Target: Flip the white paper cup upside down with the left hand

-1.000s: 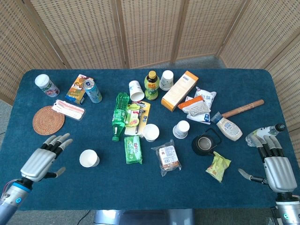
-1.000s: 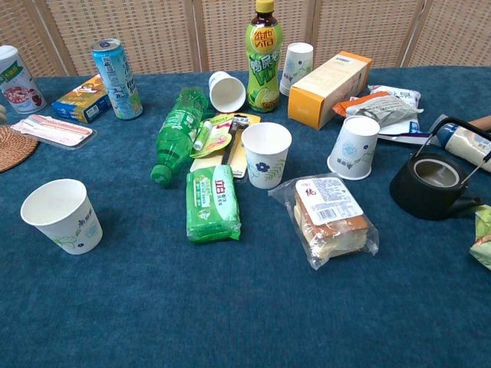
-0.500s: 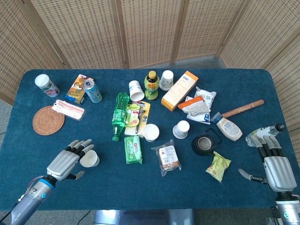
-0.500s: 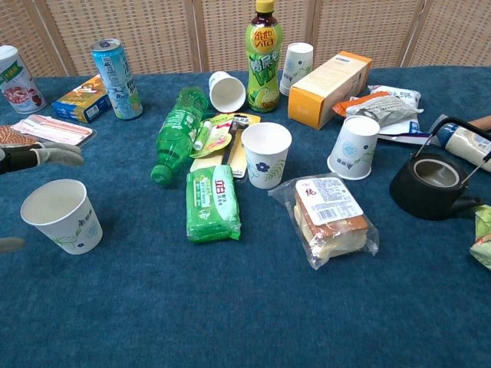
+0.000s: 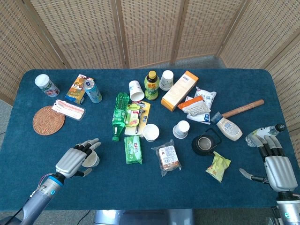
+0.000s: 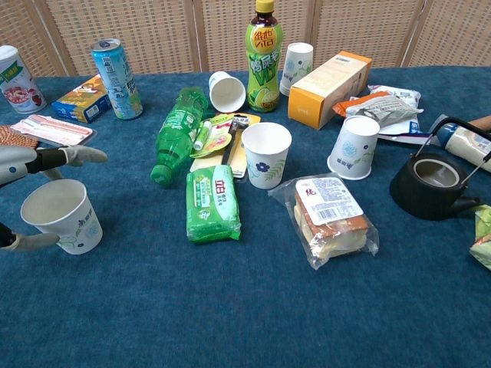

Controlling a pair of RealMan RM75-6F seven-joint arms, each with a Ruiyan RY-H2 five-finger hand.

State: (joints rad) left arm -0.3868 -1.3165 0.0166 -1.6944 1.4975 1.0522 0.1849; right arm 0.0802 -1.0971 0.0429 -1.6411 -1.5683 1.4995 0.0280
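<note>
The white paper cup (image 6: 60,216) stands upright, mouth up, near the front left of the blue table (image 5: 197,187). My left hand (image 5: 75,159) covers part of the cup (image 5: 93,161) in the head view. In the chest view its fingers (image 6: 65,156) reach past the cup's far side and the thumb (image 6: 31,241) lies against its near side. The fingers are spread around the cup without closing on it. My right hand (image 5: 275,164) lies at the table's right edge with its fingers stretched out and nothing in it.
Right of the cup lie a green wipes pack (image 6: 212,202), a green bottle (image 6: 175,130) and a flowered cup (image 6: 266,154). A woven coaster (image 5: 48,120) and a pink packet (image 5: 69,109) sit behind the left hand. Other cups, a black teapot (image 5: 205,144) and snacks fill the middle.
My left hand has moved right and forward from the table's left front until its fingers straddle the white cup. The cup and the right hand have stayed put.
</note>
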